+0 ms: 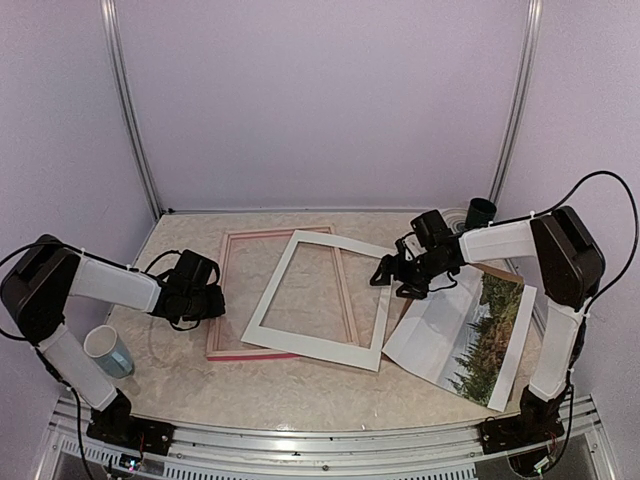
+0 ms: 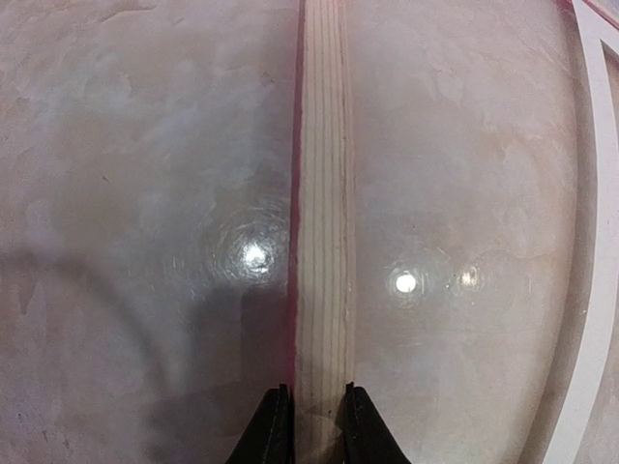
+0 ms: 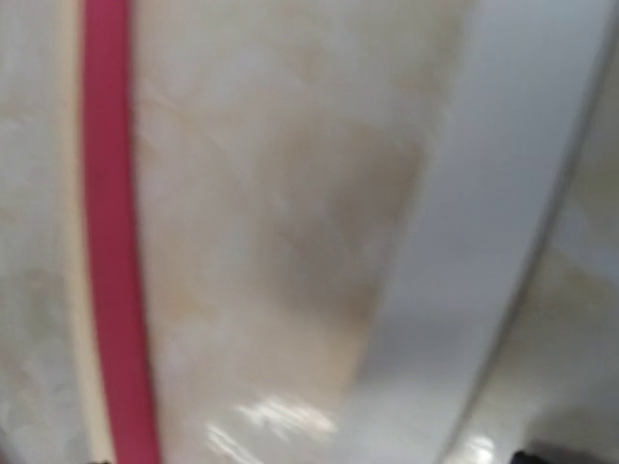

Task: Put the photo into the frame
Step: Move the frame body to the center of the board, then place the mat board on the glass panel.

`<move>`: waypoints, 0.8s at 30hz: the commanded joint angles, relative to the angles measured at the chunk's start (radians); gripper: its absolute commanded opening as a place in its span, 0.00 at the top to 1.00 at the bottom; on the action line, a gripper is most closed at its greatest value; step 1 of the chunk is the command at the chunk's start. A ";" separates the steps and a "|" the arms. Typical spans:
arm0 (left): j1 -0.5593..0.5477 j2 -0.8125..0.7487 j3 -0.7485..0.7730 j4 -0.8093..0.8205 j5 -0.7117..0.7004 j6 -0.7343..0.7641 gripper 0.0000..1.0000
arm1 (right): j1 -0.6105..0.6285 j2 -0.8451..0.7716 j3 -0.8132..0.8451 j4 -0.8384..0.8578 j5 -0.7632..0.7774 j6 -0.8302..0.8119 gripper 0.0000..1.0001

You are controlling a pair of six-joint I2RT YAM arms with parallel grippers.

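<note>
Step looks like frame prep, photo not in yet. The left gripper (image 2: 311, 425) is clenched on the left rail of the frame (image 1: 280, 233), pale wood up. A white mat (image 1: 318, 346) lies skewed over the frame's right side. The right gripper (image 1: 393, 277) is at the mat's right edge, wide open, wrist view blurred. The photo (image 1: 492, 330) lies right of the frame, close by. Next probably: square the mat, then fetch the photo.

the top view looks down from high on the near side of the frame (image 1: 222, 290), far enough back to hold all of it. the left wrist view sits close over the frame's left rail, facing down along its length. the right wrist view, blurred, is very close beside the right rail. all three views share the frame.
</note>
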 commanded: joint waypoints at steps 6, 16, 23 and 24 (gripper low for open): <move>-0.009 -0.007 -0.020 -0.059 0.034 -0.010 0.80 | -0.009 -0.002 -0.070 0.058 -0.011 0.084 0.11; -0.009 -0.015 -0.019 -0.055 0.039 -0.003 0.80 | -0.009 0.056 -0.023 0.081 -0.054 0.098 0.11; -0.009 -0.024 -0.024 -0.049 0.042 -0.001 0.80 | -0.009 0.087 0.036 0.075 -0.073 0.072 0.11; -0.009 -0.025 -0.025 -0.048 0.042 -0.001 0.80 | -0.009 0.091 0.046 0.076 -0.075 0.067 0.11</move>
